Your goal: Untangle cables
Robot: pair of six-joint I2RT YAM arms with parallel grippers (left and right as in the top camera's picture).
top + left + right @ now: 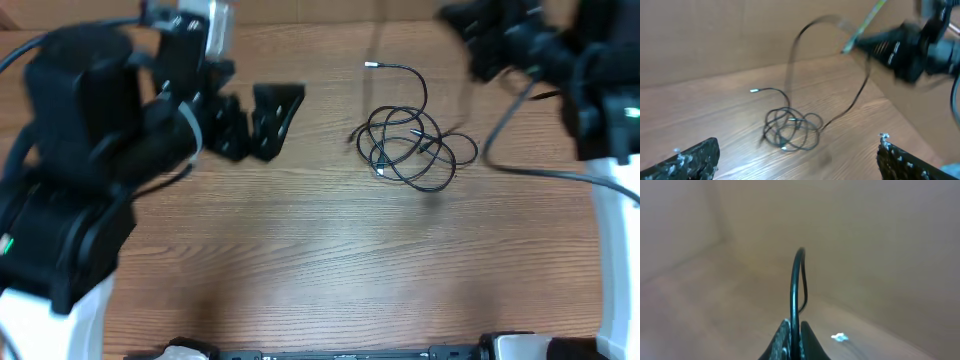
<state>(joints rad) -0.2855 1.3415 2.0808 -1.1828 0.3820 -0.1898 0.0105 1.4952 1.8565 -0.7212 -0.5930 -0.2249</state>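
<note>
The thin black cables [410,142] lie in a loose tangle on the wooden table, right of centre, with a plug end at the far side. The tangle also shows in the left wrist view [790,127]. My right gripper [794,337] is shut on one black cable strand [797,287], which arches up from between its fingers. In the overhead view the right gripper [478,45] is blurred at the far right, above the table. My left gripper [255,118] is open and empty, left of the tangle; its fingers frame the left wrist view [797,160].
A brown backboard [715,35] rises behind the table. The robot bases stand at the near edge. A thicker black arm cable [540,172] trails across the table at the right.
</note>
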